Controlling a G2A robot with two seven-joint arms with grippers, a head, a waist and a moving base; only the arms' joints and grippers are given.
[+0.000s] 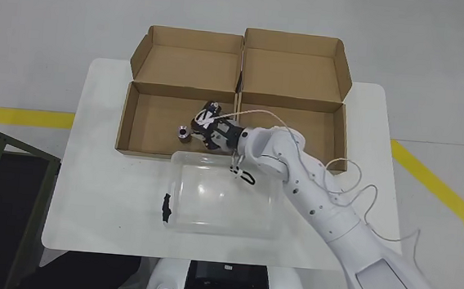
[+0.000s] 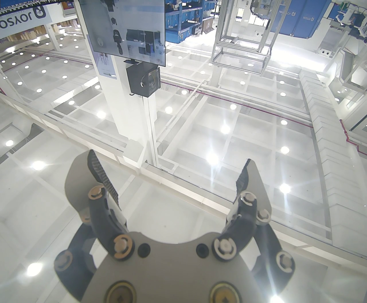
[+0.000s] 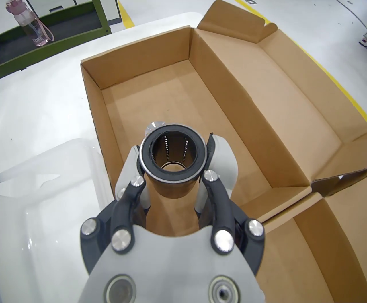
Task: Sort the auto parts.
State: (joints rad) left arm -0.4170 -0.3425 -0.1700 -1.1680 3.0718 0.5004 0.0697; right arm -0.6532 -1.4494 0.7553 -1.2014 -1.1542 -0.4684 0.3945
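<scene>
The right hand [image 3: 173,152] clamps a black-rimmed cylindrical bearing [image 3: 175,188] over the left cardboard box [image 3: 229,94], open bore toward the wrist, long axis running down to the box floor; the left hand [image 2: 169,159] gapes wide, holding nothing

Right tool [image 3: 173,161] clenched, left tool [image 2: 169,173] agape.

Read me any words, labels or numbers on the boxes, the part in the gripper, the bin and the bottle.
On the cardboard boxes: none.
On the black cylindrical part in the right gripper: none.
On the clear bin: none.
On the pink bottle: some print, too small and blurred to read.
</scene>
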